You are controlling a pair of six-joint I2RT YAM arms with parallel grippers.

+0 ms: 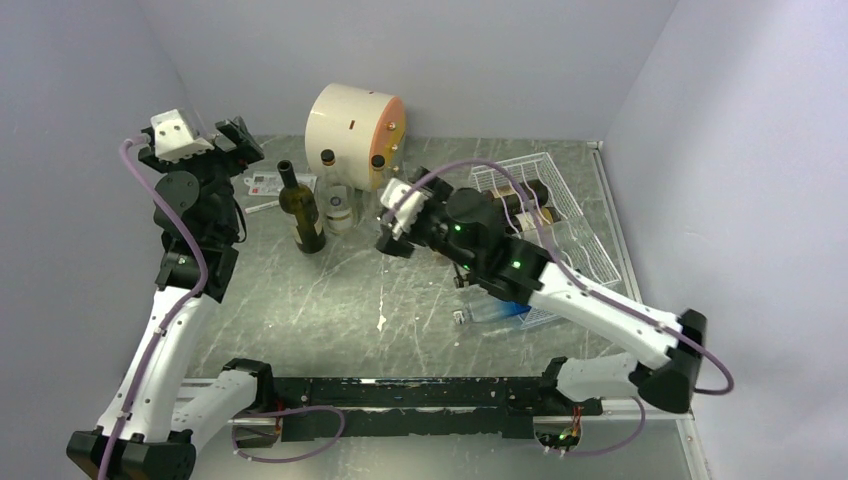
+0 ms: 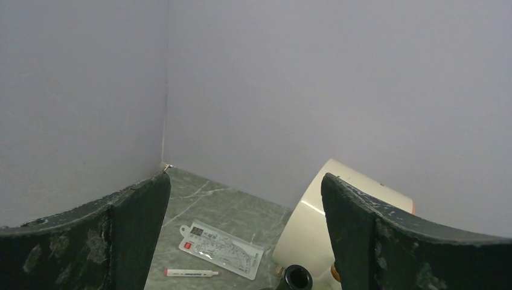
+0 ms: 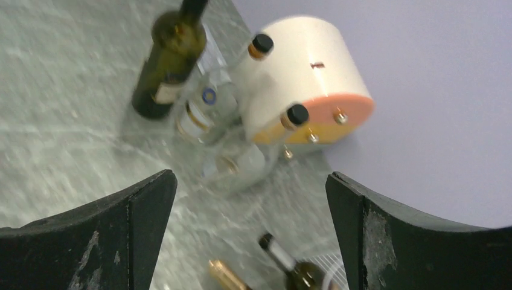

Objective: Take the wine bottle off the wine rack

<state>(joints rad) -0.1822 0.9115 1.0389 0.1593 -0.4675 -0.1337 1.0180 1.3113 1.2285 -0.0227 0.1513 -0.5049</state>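
Marbled table (image 1: 330, 300) bears upright bottles (image 1: 302, 212), drum (image 1: 352, 122), wine rack (image 1: 588, 243).

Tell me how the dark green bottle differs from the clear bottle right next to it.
The dark green bottle has dark glass; the clear bottle is see-through. The dark green bottle's mouth looks uncapped; the clear bottle wears a black cap. Both stand upright on the table, outside the wine rack.

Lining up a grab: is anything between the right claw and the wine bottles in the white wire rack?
Nothing visible does. The open right claw hovers beside the white wire rack, and the dark glass wine bottles lying in it are uncovered.
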